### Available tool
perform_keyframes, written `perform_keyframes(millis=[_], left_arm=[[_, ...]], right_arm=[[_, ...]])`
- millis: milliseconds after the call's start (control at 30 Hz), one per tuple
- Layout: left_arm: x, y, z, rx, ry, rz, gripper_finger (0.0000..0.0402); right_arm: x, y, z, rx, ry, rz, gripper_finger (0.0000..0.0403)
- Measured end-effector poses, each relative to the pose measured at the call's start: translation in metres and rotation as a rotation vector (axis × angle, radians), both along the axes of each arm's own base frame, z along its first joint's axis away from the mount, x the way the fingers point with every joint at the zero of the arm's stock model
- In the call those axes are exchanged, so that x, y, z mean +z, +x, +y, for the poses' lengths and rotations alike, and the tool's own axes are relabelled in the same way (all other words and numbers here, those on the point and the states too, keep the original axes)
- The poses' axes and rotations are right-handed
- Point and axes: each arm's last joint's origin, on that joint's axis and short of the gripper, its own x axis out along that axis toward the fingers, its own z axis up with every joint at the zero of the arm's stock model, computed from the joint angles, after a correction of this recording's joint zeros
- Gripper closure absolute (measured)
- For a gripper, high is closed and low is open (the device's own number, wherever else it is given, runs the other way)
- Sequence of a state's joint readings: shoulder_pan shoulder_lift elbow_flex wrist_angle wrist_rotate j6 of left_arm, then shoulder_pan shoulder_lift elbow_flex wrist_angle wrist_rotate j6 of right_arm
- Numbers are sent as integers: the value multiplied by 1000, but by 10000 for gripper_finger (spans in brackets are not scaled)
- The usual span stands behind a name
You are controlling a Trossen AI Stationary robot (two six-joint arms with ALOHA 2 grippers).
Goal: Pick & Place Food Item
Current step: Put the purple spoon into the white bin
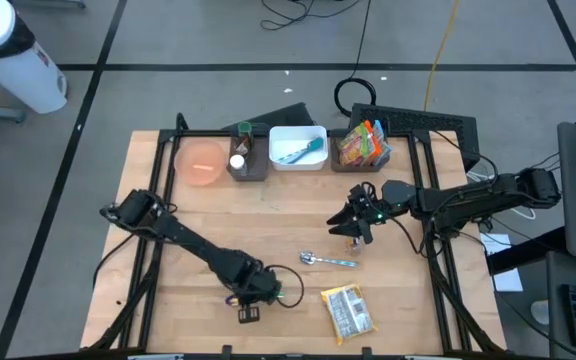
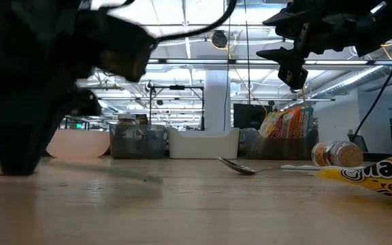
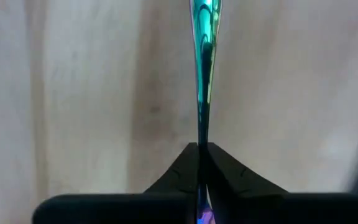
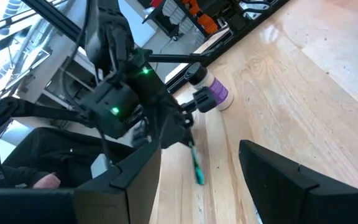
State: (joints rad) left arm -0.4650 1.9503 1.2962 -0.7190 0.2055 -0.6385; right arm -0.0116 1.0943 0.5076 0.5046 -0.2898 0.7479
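Note:
My left gripper (image 1: pixel 260 292) stands near the table's near edge, pointing steeply down and shut on a thin teal utensil (image 3: pixel 202 74). The right wrist view shows the utensil (image 4: pixel 194 163) slanting down from those fingers toward the wood. A yellow snack packet (image 1: pixel 348 312) lies flat on the table to the right of it. A metal spoon (image 1: pixel 326 260) lies between the two arms. My right gripper (image 1: pixel 353 222) hovers open above the table's middle right, holding nothing. My left gripper pinches the teal utensil's thin handle (image 3: pixel 201 144) between its two fingertips, coming from above and pointing steeply down. The handle runs on away from the fingers, edge-on. Its free end (image 4: pixel 198 178) hangs low over the wood; whether it touches the table I cannot tell.
Along the far edge stand an orange bowl (image 1: pixel 203 162), a dark bin of bottles (image 1: pixel 248 155), a white bin with teal utensils (image 1: pixel 298 147) and a bin of snack packs (image 1: pixel 363 145). A purple-labelled bottle (image 4: pixel 213 96) stands beside my left gripper; another bottle (image 2: pixel 339 154) lies near the packet.

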Motion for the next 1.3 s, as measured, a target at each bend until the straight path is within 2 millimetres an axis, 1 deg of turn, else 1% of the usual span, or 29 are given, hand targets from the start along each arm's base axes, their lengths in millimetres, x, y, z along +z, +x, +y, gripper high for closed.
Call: perform_keyframes(millis=[133, 300, 433, 567, 633, 700, 800, 933, 1067, 1167, 1300], left_arm=[[27, 15, 11, 11, -81, -77, 392], [72, 28, 34, 25, -123, -228, 392], [108, 26, 59, 71, -153, -336, 392], [130, 22, 84, 85, -253, -376, 392], [135, 22, 95, 86, -331, -368, 392], [137, 23, 107, 95, -424, -344, 392], [139, 26, 122, 115, -532, -328, 389], [144, 32, 137, 114, -639, -372, 392], [152, 39, 152, 147, -726, -422, 392], [156, 43, 161, 166, -758, -462, 386], [160, 45, 167, 171, -783, -490, 392]], right_arm=[[2, 0, 0, 4, -4, -17, 193], [10, 0, 2, 78, -19, -111, 193], [19, -4, 3, 111, -24, -171, 193], [32, -11, 5, 111, -66, -243, 193], [41, -12, 8, 85, -109, -273, 193], [53, -12, 13, 73, -197, -294, 193], [75, -8, 23, 71, -389, -285, 193], [95, -2, 36, 86, -637, -237, 193], [100, 7, 40, 120, -733, -220, 193], [94, 13, 41, 134, -774, -203, 193], [87, 20, 41, 123, -802, -176, 193]])
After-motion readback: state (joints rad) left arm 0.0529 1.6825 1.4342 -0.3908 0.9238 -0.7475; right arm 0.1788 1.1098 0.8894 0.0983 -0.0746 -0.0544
